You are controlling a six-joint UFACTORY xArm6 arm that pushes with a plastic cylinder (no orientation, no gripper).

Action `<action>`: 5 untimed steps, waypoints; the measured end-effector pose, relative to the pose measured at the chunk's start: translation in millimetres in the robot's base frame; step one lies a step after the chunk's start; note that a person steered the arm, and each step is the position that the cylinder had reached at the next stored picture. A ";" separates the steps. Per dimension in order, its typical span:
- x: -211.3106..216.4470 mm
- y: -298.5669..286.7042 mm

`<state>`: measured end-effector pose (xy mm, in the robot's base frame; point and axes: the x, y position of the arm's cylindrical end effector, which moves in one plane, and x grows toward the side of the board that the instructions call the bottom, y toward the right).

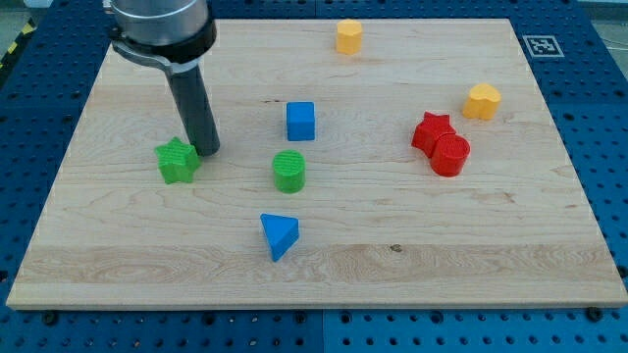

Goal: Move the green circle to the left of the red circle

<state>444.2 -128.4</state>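
On a pale wooden bench (118,245), my tip (207,150) rests at the left of the frame, just beside the upper right edge of a green star block (177,161); whether they touch cannot be told. No claw is fitted: the arm ends in a plain dark rod that holds nothing. The green circle (289,171) sits near the centre, below a blue cube (300,121) and above a blue triangle (279,235). The red circle (450,155) lies well apart at the right, touching a red star (431,130). A yellow heart-like block (482,101) sits upper right, a yellow hexagon-like block (348,36) at the top.
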 end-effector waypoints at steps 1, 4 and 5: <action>4.0 12.2; 27.3 53.3; 29.6 75.6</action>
<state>473.8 -52.8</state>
